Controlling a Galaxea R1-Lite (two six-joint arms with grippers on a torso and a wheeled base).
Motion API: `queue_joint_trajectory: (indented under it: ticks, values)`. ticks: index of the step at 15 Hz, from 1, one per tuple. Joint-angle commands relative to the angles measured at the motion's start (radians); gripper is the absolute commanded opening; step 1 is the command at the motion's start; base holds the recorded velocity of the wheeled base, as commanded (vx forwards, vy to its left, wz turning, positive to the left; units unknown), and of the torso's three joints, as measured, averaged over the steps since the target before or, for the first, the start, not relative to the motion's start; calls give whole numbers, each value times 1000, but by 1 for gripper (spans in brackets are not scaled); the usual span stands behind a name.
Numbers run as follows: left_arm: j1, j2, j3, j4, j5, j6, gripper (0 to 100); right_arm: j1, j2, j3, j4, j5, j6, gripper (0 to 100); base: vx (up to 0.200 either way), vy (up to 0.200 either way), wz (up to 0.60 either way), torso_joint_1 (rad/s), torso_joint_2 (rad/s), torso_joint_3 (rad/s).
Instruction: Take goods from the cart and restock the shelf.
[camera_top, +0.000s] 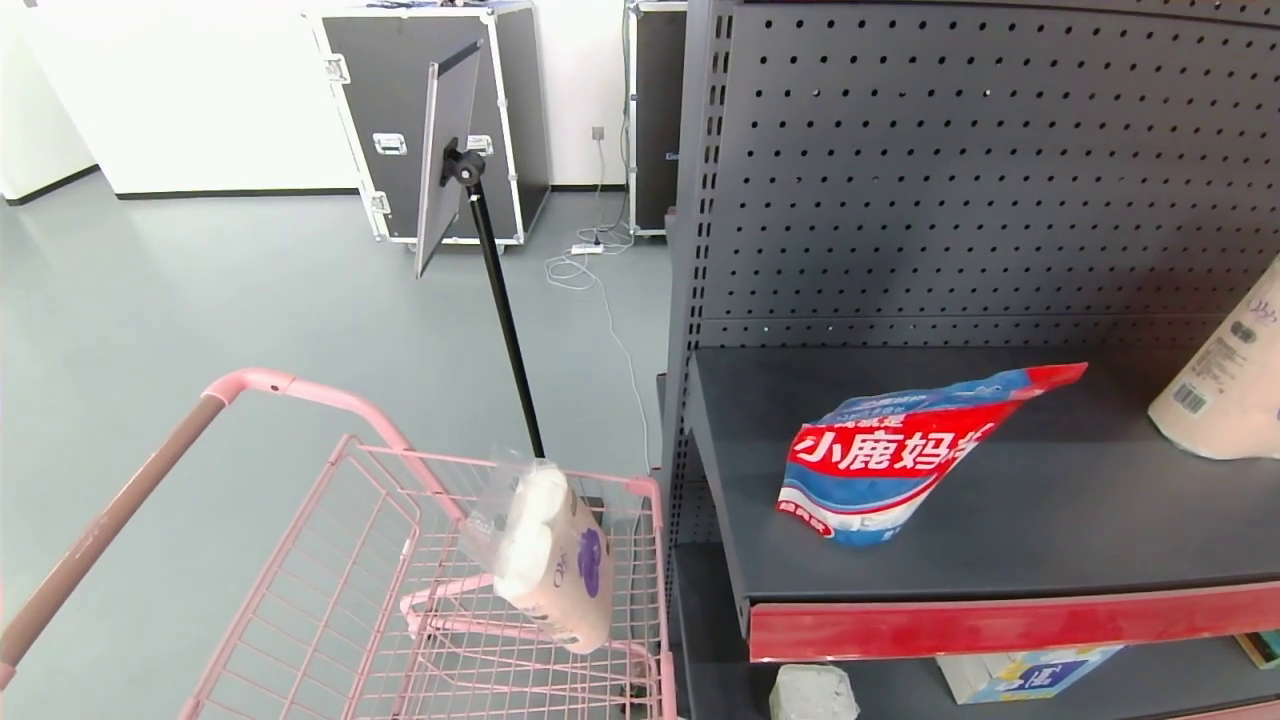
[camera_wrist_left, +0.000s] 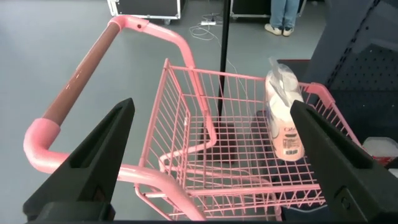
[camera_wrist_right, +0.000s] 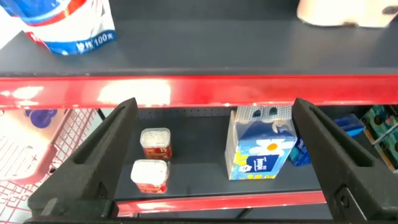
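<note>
The left gripper (camera_wrist_left: 211, 168) hangs above the pink cart (camera_wrist_left: 193, 68) with its two dark fingers spread wide and nothing between them. Below it lies the wire basket. The cart's handle (camera_wrist_left: 81, 74), brown along the grip and pink at the bends, is on the left side. The one item in the basket is a pack of paper rolls (camera_wrist_left: 283, 115) in clear wrap. It stands upright at the basket's far right corner, close to the rim next to the shelf.

The right gripper (camera_wrist_right: 211, 168) is also spread wide and holds nothing. It faces the shelf front, level with the red strip (camera_wrist_right: 249, 90) along the board's edge. On the lower board behind it are two small jars (camera_wrist_right: 155, 143), one just nearer than the other, and to their right a blue and white tissue pack (camera_wrist_right: 261, 149) standing upright.

In the head view the cart (camera_top: 440, 458) is at the near left, with the pack of paper rolls (camera_top: 555, 560) leaning at its right side. The dark shelf (camera_top: 1000, 520), backed by a pegboard, fills the right. On its upper board a red, blue and white bag (camera_top: 885, 455) stands near the middle. A pale pack (camera_top: 1225, 385) is well apart from it at the far right edge. Behind the cart a black pole carries a flat panel (camera_top: 450, 150), and farther off two black cases (camera_top: 500, 110) stand against the wall.
</note>
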Motion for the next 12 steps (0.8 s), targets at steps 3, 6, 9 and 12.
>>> queue_joint_trajectory:
  ticks: [3,6,9,12]
  values:
    - [0,2,0,0,1,-1,100,0,0,0,0,0,0,100,0,0,0,-141,347,206]
    - [0,0,0,0,1,-1,100,0,0,0,0,0,0,100,0,0,0,-144,369,222]
    - [0,0,0,0,1,-1,100,0,0,0,0,0,0,100,0,0,0,-149,383,237]
    - [0,0,0,0,1,-1,100,0,0,0,0,0,0,100,0,0,0,-152,427,266]
